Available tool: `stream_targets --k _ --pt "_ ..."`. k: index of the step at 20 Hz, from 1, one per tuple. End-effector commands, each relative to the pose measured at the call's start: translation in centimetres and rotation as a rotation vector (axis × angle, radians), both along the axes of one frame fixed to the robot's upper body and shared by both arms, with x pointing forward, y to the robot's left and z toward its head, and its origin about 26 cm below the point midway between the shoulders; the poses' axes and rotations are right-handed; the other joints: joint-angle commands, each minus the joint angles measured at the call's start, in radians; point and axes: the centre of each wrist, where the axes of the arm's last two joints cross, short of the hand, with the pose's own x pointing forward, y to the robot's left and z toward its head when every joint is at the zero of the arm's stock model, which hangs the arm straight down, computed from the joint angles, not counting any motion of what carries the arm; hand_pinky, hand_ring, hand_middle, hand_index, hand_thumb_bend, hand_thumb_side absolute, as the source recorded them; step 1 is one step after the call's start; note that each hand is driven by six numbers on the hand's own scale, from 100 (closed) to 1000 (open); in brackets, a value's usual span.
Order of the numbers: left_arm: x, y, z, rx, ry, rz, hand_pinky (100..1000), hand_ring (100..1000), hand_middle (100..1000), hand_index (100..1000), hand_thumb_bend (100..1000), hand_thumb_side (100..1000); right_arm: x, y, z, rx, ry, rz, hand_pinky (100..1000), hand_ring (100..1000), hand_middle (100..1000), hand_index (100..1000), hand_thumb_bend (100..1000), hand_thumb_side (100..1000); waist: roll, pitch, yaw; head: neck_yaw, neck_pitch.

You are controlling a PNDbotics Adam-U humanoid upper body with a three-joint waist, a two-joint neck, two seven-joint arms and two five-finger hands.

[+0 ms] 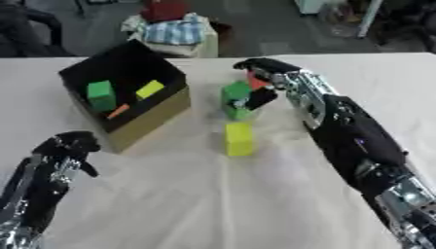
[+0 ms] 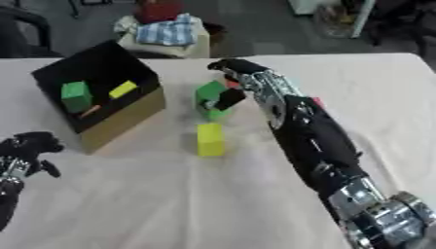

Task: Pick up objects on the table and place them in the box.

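Note:
A cardboard box (image 1: 146,120) with a black inside stands at the left. In it lie a green block (image 1: 100,95), a yellow block (image 1: 150,89) and a small orange piece (image 1: 118,111). At mid-table a green block (image 1: 234,92) sits on or against a lighter green one (image 1: 238,113), with a red piece (image 1: 257,81) just behind. A yellow block (image 1: 239,139) lies nearer me. My right hand (image 1: 274,74) arches over the red piece and touches the green block's right side; its grip is hidden. My left hand (image 1: 68,146) rests at the lower left, holding nothing.
A white cloth covers the table (image 1: 204,204). My right forearm (image 1: 354,136) lies across the right half. A red spot (image 2: 317,101) shows beside that arm. Beyond the far edge stands a stool with folded cloth (image 1: 174,31).

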Motion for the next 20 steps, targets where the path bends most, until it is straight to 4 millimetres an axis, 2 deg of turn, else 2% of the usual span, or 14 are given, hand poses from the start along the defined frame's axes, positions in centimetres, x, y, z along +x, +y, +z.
stream_targets --k 1,5,11,12,16,20 --pt "0.0 0.4 0.6 0.015 -0.024 0.004 431 688 619 709 452 605 0.2 -0.2 0.8 -0.017 -0.039 -0.018 846 930 933 987 407 495 -0.003 -0.006 0.001 -0.004 -0.013" --pt "0.0 0.3 0.7 0.015 -0.024 0.0 431 688 620 709 452 606 0.2 0.4 -0.4 -0.029 -0.021 -0.027 782 847 871 954 375 466 -0.002 -0.005 0.003 -0.008 -0.014" --pt "0.0 0.3 0.6 0.014 -0.023 0.0 431 688 620 709 450 606 0.2 0.6 -1.3 -0.038 0.004 -0.026 705 762 785 896 265 368 -0.003 -0.005 0.004 -0.009 -0.014" --pt "0.0 0.3 0.6 0.014 -0.023 0.0 431 688 620 709 449 606 0.2 0.6 -1.2 -0.033 -0.007 -0.027 685 689 725 860 229 324 -0.003 -0.005 0.004 -0.009 -0.014" --pt "0.0 0.3 0.6 0.013 -0.022 0.0 431 689 621 709 448 607 0.2 0.7 -0.2 0.0 -0.083 -0.014 645 612 643 806 143 265 -0.005 -0.006 0.004 -0.01 -0.013" --pt "0.0 0.3 0.6 0.013 -0.021 0.001 431 689 621 709 447 607 -0.1 1.4 2.2 0.05 -0.176 0.033 640 602 631 800 100 260 -0.006 -0.008 0.005 -0.01 -0.012"
